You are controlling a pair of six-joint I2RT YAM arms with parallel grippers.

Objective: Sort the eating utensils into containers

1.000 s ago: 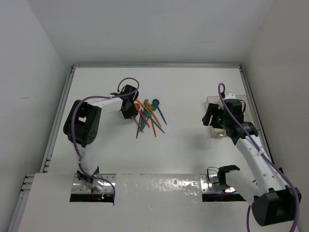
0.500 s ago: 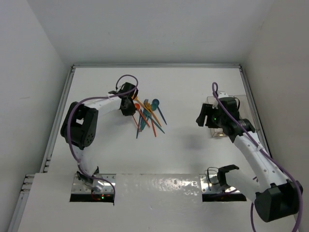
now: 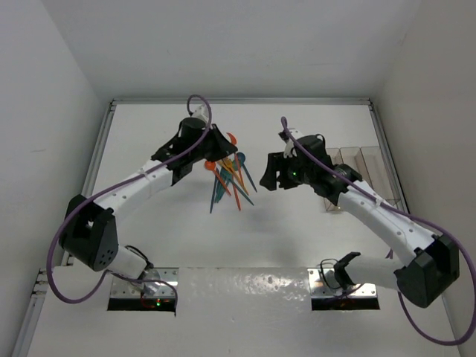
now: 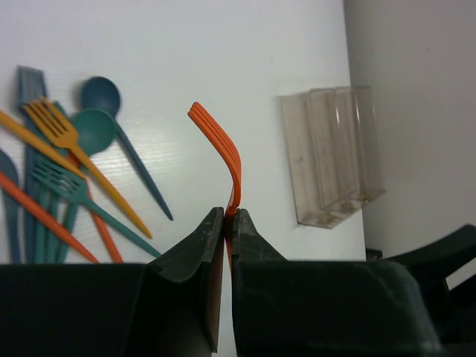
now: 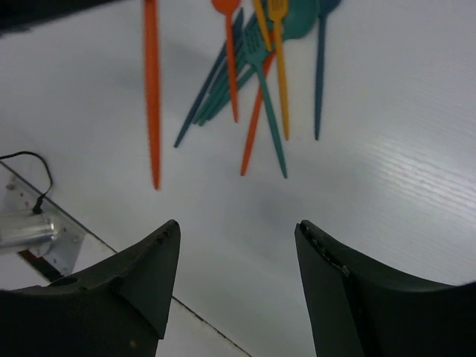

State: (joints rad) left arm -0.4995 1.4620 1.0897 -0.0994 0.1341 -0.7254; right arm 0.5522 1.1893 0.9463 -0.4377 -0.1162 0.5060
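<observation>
Centre frame, the left gripper [image 4: 229, 219] pinches an orange fork [image 4: 227, 145]. The right gripper [image 5: 236, 227] has its jaws apart, holding nothing.

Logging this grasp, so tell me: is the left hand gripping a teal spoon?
No, the left wrist view shows the left hand shut on an orange fork, held by its handle.

This is a robotics lab test cell. A bare white table [image 3: 282, 230] is boxed in by plain white walls [image 3: 44, 89], with metal rails [image 3: 93, 171] along its edges. A left arm [image 3: 130, 190] and right arm [image 3: 387, 223] are bolted to metal plates [image 3: 123, 286], trailing purple cables [image 3: 198, 97].
</observation>
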